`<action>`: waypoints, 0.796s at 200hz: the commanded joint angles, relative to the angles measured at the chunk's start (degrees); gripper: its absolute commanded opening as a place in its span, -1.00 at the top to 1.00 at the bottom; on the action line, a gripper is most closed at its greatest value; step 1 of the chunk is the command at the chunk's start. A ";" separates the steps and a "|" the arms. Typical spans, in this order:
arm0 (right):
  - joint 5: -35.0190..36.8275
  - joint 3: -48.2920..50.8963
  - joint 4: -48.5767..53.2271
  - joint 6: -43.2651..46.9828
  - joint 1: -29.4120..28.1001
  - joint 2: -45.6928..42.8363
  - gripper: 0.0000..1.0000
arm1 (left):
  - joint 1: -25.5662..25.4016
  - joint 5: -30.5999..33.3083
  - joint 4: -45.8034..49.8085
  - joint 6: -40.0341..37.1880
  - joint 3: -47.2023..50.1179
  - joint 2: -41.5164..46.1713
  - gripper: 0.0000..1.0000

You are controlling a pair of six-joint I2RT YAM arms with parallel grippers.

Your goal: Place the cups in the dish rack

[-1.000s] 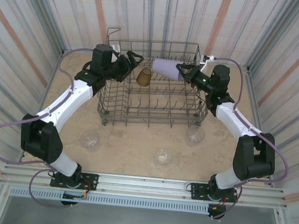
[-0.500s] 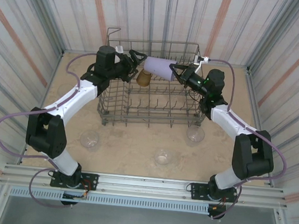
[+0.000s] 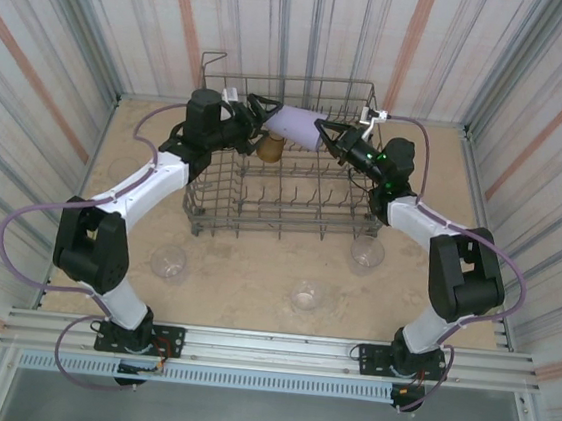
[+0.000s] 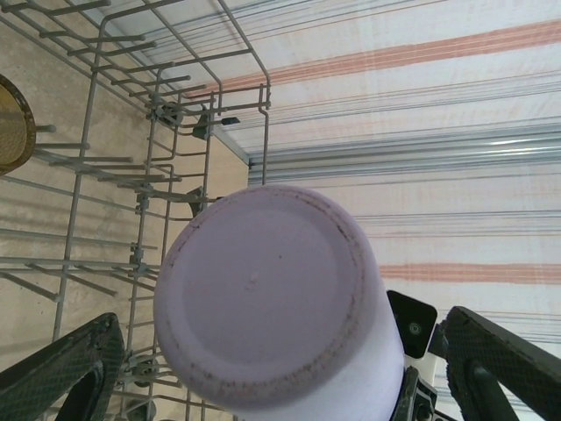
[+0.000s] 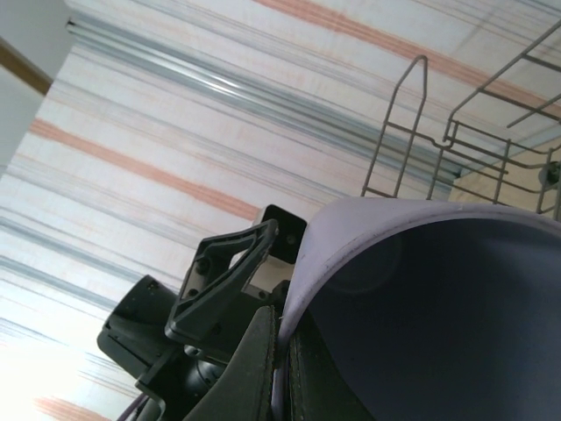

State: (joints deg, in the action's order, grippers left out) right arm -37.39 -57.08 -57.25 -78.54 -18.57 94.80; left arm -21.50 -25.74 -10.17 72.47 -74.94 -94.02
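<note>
Right claw [image 3: 322,132] clenched on lavender cup [image 3: 292,123] rim; left claw [image 3: 264,116] wide open, flanking base.

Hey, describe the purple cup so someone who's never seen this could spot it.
Find the wire dish rack at the far middle of the table. Above its far side the lavender cup hangs sideways, rim pinched by the right gripper. It alone is opaque pale purple; the amber cup below sits in the rack, and the clear cups stand on the table.
</note>
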 commanded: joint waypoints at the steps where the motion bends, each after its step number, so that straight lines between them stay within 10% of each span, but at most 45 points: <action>1: -0.27 -0.12 -4.79 -1.26 -0.81 0.55 1.00 | -0.11 -1.06 -1.57 0.48 -1.04 -1.48 -0.91; 81: -0.61 1.78 -4.93 -1.31 -1.10 0.64 1.00 | -0.17 -1.67 -5.42 2.52 -1.17 -3.10 -0.49; 159: -1.06 0.17 0.08 0.45 -1.22 -0.08 0.92 | -0.48 -1.82 -6.88 2.30 -0.28 -2.08 0.53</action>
State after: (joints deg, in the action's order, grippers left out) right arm -37.36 -55.29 -59.90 -79.13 -19.16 95.96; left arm -21.34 -25.93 -14.50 75.92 -74.98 -96.62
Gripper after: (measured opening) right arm 0.063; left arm 0.681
